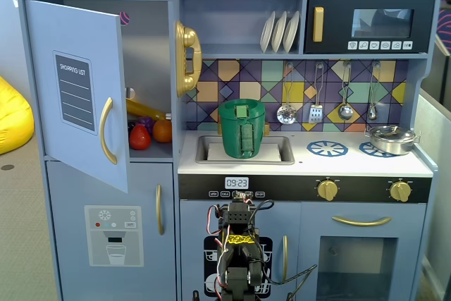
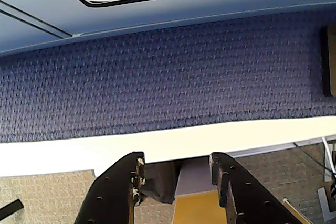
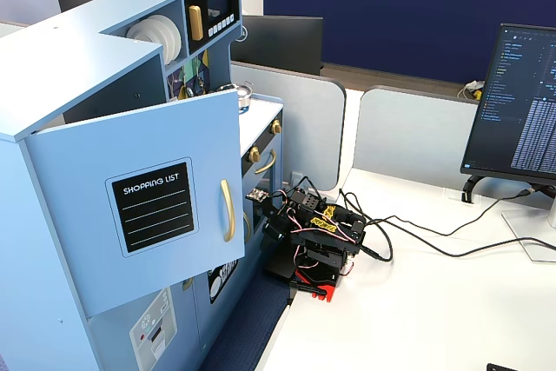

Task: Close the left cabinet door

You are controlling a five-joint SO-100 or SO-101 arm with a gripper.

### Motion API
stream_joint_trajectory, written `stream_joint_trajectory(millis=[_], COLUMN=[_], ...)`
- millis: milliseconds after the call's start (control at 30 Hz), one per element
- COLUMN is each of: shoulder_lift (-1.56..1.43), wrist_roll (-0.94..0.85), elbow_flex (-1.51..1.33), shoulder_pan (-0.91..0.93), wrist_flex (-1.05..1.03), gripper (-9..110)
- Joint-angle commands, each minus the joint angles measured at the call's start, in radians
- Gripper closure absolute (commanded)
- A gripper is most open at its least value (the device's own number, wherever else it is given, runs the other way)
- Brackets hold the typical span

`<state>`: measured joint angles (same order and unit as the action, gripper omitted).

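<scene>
The left cabinet door (image 1: 77, 96) is light blue with a black "SHOPPING LIST" panel and a curved gold handle (image 1: 106, 130). It stands swung open, away from the cabinet front, and it also shows in the other fixed view (image 3: 139, 206). My arm (image 1: 239, 244) sits folded low in front of the kitchen's middle, to the right of and below the door, well apart from it. In the wrist view my gripper (image 2: 176, 161) is open and empty, pointing down at the white table edge (image 2: 157, 142) and the blue mat (image 2: 168, 72).
Toy fruit (image 1: 151, 132) lies inside the open cabinet. Below is the blue door with the dispenser graphic (image 1: 113, 234). A gold phone (image 1: 187, 58) hangs beside the opening, and a green pot (image 1: 242, 128) sits in the sink. Cables (image 3: 417, 241) and a monitor (image 3: 521, 102) are on the desk.
</scene>
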<state>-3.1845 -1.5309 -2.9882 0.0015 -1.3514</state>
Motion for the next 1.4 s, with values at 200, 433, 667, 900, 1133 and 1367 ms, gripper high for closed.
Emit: stream_joint_trajectory(millis=[200,433,667,900,1133,1367], shoulder_lift=[0.006,0.008,0.025,0.166,0.285,0.256], wrist_roll=[0.051,0.018,0.044,0.078,0.069,0.018], elbow_flex=[-0.011,-0.008,0.083,0.264,0.482,0.538], shoulder_pan=[-0.041,-0.109,-0.531,-0.954,-1.23,-1.417], wrist_flex=[-0.175,-0.158,-0.002,0.249,0.357,0.459], gripper=[101,101,101,101,102,102])
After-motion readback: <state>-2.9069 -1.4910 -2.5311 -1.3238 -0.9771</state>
